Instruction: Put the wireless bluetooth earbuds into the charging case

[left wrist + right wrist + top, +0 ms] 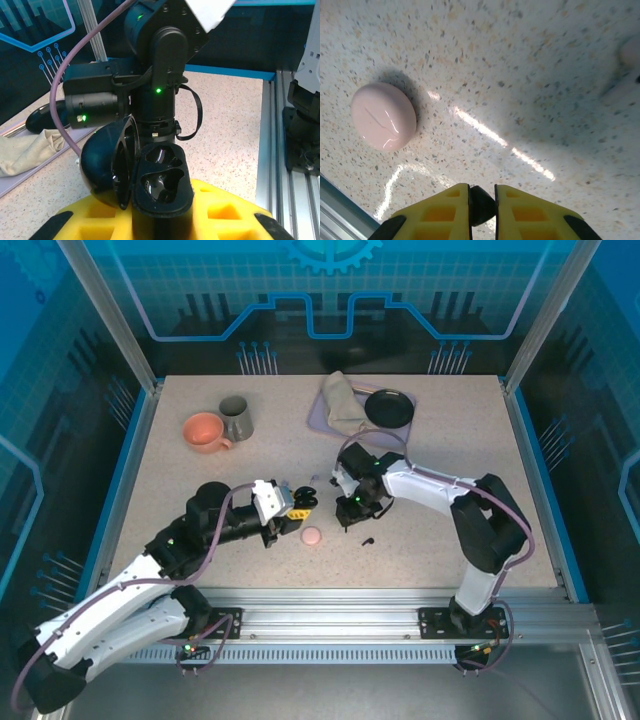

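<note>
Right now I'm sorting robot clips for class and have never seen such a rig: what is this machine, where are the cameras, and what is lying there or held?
These are two robot arms bolted to a table, each ending in a two-finger gripper. One picture looks down from above; the others come from cameras on the left and right wrists. The left gripper is shut on an open, empty-looking black charging case. The right gripper pinches what looks like a black earbud. On the table lie a closed pink case, a small black piece, an orange mug, a grey mug, and a tray with a cloth and a black dish.
</note>
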Motion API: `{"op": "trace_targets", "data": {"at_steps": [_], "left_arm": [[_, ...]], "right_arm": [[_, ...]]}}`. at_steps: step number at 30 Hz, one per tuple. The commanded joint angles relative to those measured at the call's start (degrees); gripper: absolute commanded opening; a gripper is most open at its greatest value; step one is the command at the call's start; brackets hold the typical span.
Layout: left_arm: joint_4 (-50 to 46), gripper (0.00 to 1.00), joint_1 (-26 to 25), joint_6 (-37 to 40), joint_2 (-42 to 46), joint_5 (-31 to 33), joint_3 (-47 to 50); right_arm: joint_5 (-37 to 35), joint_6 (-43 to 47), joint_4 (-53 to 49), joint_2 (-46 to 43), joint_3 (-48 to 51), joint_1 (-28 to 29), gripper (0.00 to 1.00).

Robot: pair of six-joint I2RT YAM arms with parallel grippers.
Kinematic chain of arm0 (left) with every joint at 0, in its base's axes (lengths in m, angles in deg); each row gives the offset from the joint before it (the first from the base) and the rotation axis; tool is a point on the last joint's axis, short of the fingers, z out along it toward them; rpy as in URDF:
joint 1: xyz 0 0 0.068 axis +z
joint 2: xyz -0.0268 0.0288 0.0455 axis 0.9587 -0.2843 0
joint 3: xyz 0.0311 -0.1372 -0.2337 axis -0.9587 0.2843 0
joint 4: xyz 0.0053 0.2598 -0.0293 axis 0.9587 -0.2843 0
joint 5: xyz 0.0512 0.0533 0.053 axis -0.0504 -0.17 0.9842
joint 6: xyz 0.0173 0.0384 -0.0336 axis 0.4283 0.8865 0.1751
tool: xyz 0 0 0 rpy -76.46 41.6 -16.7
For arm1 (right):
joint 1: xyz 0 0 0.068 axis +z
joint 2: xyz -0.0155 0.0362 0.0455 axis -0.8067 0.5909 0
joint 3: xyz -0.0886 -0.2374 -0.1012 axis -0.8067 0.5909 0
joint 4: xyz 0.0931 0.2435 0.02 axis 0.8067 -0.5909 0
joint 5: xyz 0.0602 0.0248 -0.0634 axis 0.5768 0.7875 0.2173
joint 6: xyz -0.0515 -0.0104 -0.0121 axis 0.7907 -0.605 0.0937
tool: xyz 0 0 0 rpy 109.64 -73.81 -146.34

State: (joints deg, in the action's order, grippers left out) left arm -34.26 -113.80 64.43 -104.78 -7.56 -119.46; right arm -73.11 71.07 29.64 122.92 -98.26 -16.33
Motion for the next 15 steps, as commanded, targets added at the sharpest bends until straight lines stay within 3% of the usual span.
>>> {"op": "trace_targets", "data": {"at_steps": [1, 15], "left_arm": [[3.81, 0.0, -0.32, -4.12, -0.66, 0.65, 1.38], [6.61, 0.0, -0.27, -8.08, -3.51, 3.45, 3.24]], "right_arm": [[3.21, 2.66, 5.81, -4.35, 2.9, -2.13, 0.18], [6.91, 4.17, 7.84, -5.54, 4.53, -4.97, 0.18]]}}
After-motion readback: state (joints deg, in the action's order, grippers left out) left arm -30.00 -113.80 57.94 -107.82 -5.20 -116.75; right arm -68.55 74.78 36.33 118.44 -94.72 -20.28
